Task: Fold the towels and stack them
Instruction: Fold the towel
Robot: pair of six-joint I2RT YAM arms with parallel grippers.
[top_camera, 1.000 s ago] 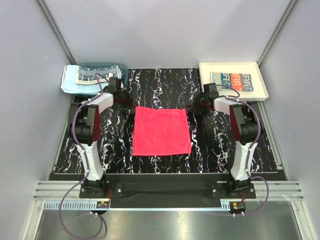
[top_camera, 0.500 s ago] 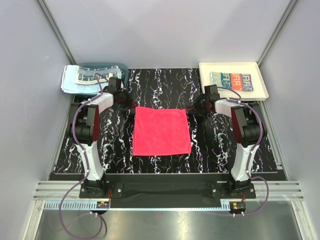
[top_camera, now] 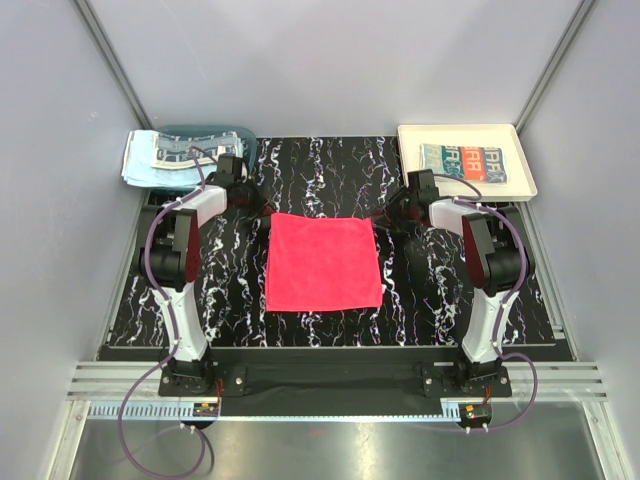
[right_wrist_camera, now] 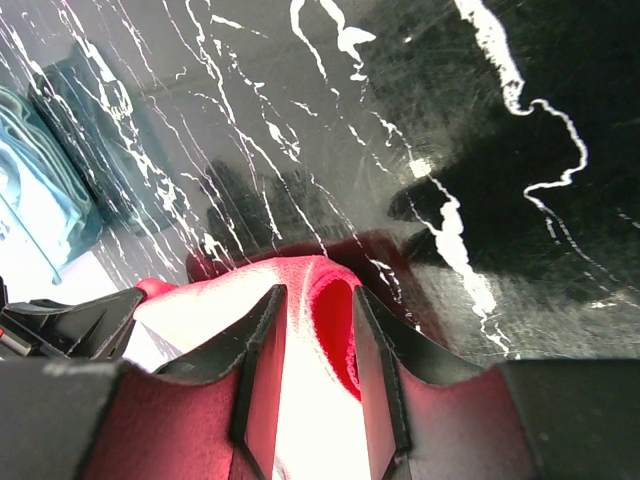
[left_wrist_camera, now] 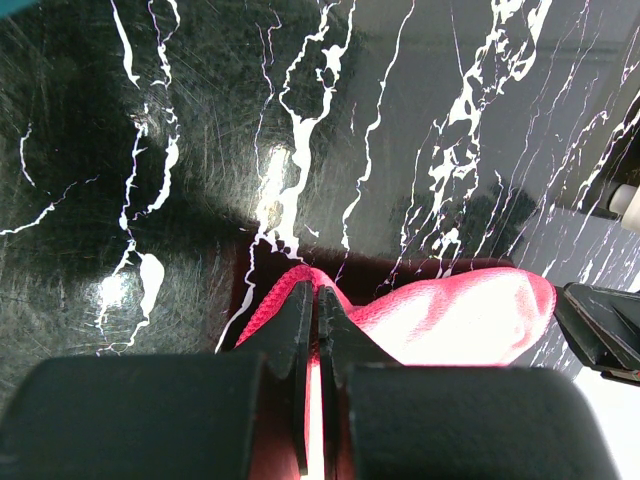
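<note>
The red-pink towel [top_camera: 322, 262] lies on the black marbled mat with its far edge raised. My left gripper [top_camera: 262, 207] is at its far left corner, shut on that raised corner [left_wrist_camera: 275, 300]. My right gripper [top_camera: 385, 214] is at the far right corner. Its jaws stand apart with the lifted corner fold [right_wrist_camera: 335, 300] between them, so it is open. Patterned blue towels [top_camera: 160, 158] lie piled at the far left. Folded towels [top_camera: 465, 160] lie in the tray.
A teal basket [top_camera: 215, 130] sits at the far left under the blue towels. A cream tray [top_camera: 510, 140] stands at the far right. The black marbled mat [top_camera: 320, 170] covers the table between grey walls.
The right wrist has shifted very slightly at the towel's far right corner. The towel and the left arm have not moved.
</note>
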